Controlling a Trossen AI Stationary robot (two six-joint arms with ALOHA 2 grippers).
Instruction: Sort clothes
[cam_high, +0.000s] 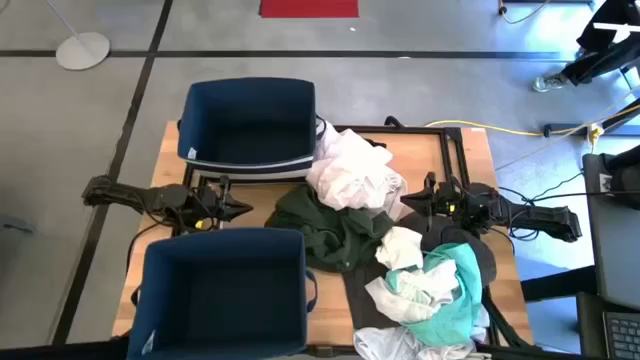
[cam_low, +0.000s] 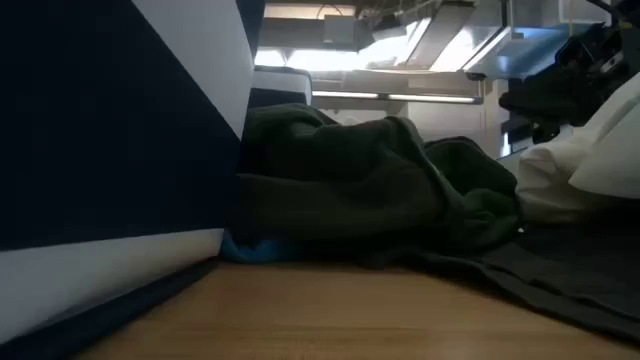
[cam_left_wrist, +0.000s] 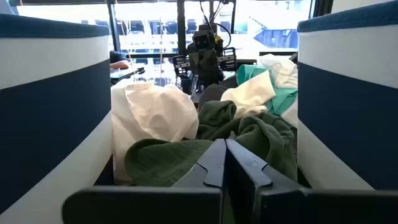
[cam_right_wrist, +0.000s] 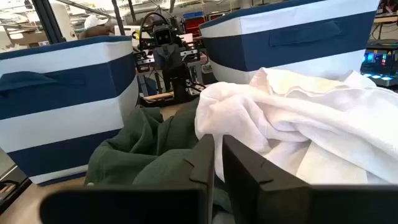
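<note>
We list: left gripper (cam_left_wrist: 224, 163) with fingers together, dark green garment (cam_left_wrist: 205, 143) just ahead, white garment (cam_left_wrist: 155, 112), teal garment (cam_left_wrist: 273, 93), blue-and-white bins (cam_left_wrist: 53, 93) either side, right arm (cam_left_wrist: 204, 56) beyond.

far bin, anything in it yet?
Empty. The high view looks straight down into the far bin and shows only its bare dark floor; the white garment lies on the table beside it, outside the rim.

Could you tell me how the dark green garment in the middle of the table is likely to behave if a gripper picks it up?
The dark green garment lies crumpled in soft folds, so it would probably sag and drape rather than hold shape. Its thick-looking folds suggest some weight for a garment. The white garment overlaps its edge, so lifting may drag that along.
</note>
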